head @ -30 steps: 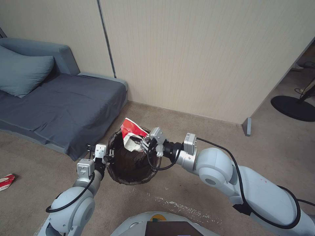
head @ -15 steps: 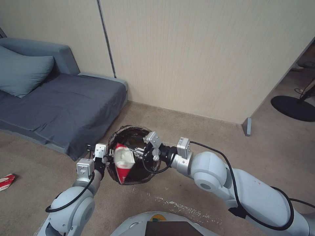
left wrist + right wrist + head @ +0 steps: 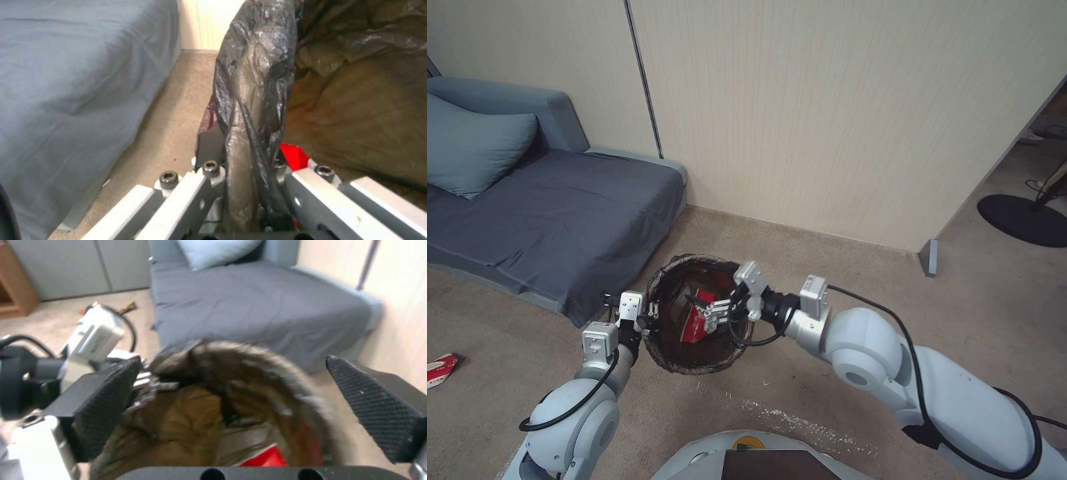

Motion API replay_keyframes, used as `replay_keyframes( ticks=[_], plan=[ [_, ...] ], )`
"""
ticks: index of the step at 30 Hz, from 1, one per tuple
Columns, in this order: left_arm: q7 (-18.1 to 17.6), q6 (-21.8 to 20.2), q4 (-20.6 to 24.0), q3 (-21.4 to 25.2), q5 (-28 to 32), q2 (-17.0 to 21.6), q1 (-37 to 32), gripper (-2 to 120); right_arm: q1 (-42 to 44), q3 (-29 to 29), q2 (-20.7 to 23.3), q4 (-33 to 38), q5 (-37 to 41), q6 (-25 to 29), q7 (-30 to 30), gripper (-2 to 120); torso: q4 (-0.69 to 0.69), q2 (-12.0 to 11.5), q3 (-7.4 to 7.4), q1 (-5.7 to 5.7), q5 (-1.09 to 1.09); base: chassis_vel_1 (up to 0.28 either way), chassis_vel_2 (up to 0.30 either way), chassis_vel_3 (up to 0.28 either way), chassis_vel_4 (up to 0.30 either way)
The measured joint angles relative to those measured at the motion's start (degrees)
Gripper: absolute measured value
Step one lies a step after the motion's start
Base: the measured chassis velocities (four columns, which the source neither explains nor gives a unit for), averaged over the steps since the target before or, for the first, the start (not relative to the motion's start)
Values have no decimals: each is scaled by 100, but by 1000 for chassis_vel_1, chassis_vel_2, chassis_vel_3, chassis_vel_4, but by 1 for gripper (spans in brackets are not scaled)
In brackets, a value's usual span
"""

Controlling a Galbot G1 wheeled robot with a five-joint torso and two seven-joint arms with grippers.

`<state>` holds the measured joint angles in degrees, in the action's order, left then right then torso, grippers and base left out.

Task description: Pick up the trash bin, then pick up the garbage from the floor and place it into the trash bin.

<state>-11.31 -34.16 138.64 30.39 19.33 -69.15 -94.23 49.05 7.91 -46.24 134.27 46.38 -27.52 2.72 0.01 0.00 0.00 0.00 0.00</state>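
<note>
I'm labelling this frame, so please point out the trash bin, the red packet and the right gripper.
trash bin (image 3: pixel 662 278): head view, bag-lined rim.
red packet (image 3: pixel 696 323): head view, middle, inside bin.
right gripper (image 3: pixel 712 315): head view, between fingertips.

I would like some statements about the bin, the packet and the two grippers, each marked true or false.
1. The left gripper is clamped on the lined rim of the trash bin. True.
2. The right gripper grips the red-and-white packet. False: its fingers are spread, and the packet lies inside the bin.
3. The bin stands on the sofa. False: it is beside the sofa, above the carpet.
4. Another red-and-white packet lies on the carpet to the robot's left. True.
</note>
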Motion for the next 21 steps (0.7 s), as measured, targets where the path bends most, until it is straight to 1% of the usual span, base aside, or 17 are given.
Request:
replay_keyframes(
  ticks=[1,4,5,8,9,10,12,13,15,16,18,19,21],
  plan=[
    [0,0,0,0,0,0,0,3,0,0,0,0,0,0,0,99,0,0,0,0,0,0,0,0,0],
    [2,0,-6,3,14,6,23,3,419,-758,200,212,23,85,-88,100,-1,0,0,0,0,0,0,0,0],
    [2,0,-6,3,14,6,23,3,419,-758,200,212,23,85,-88,100,-1,0,0,0,0,0,0,0,0],
    [4,0,-31,0,16,0,46,3,999,-1399,346,411,-110,233,-141,100,-1,0,0,0,0,0,0,0,0],
    [4,0,-31,0,16,0,46,3,999,-1399,346,411,-110,233,-141,100,-1,0,0,0,0,0,0,0,0],
    [5,0,-36,-4,16,-4,53,3,1185,-1511,359,452,-219,317,-126,100,-1,0,0,0,0,0,0,0,0],
    [10,0,-50,-14,18,-15,70,3,1901,-1854,336,518,-717,638,-39,100,-2,0,0,0,0,0,0,0,0],
    [10,0,-50,-14,18,-15,70,3,1901,-1854,336,518,-717,638,-39,100,-2,0,0,0,0,0,0,0,0],
    [15,1,-51,1,17,-30,62,3,2368,-2005,189,487,-1078,876,28,100,-4,0,-1,0,1,0,0,0,0],
    [15,1,-51,1,17,-30,62,3,2368,-2005,189,487,-1078,876,28,100,-4,0,-1,0,1,0,0,0,0],
    [16,7,4,105,16,-102,-26,3,2659,-2031,-133,248,-1565,1196,148,100,-1,0,0,0,0,0,0,0,0],
    [16,7,4,105,16,-102,-26,3,2659,-2031,-133,248,-1565,1196,148,100,-1,0,0,0,0,0,0,0,0],
    [10,11,61,186,13,-156,-74,3,2806,-2080,-364,76,-1806,1372,238,100,2,1,0,0,0,0,0,0,0]
  ],
)
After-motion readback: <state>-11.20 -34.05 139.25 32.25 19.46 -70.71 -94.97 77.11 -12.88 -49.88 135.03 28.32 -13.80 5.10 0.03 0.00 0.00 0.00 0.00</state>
